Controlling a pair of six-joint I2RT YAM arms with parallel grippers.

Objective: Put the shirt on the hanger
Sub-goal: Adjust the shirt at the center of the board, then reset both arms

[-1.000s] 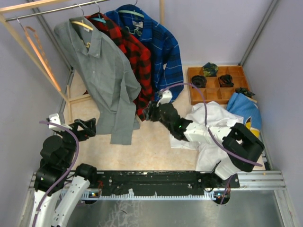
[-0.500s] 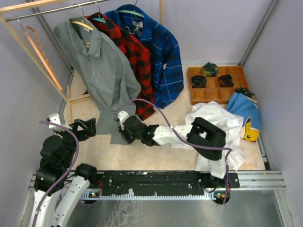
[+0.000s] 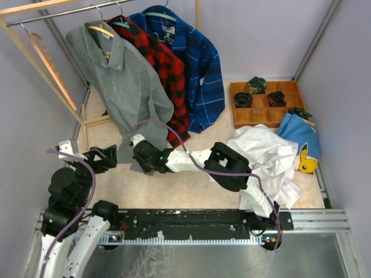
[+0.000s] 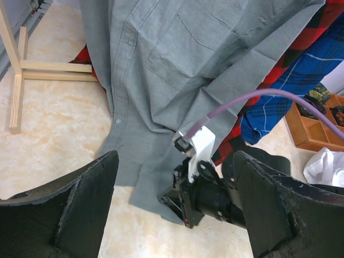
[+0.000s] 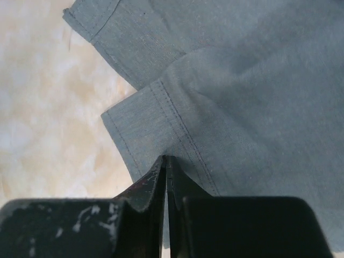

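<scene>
As is seen from above, the shirt is hung on the hanger. From the left wrist, the left fingers are held wide — nothing gripped. From the right wrist, the right fingers are pinched on the shirt's sleeve cuff.

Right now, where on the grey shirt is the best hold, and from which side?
The sleeve cuff of the shirt, from the near side: that stitched edge is loose and thin, and the right end effector is shut on it.
</scene>
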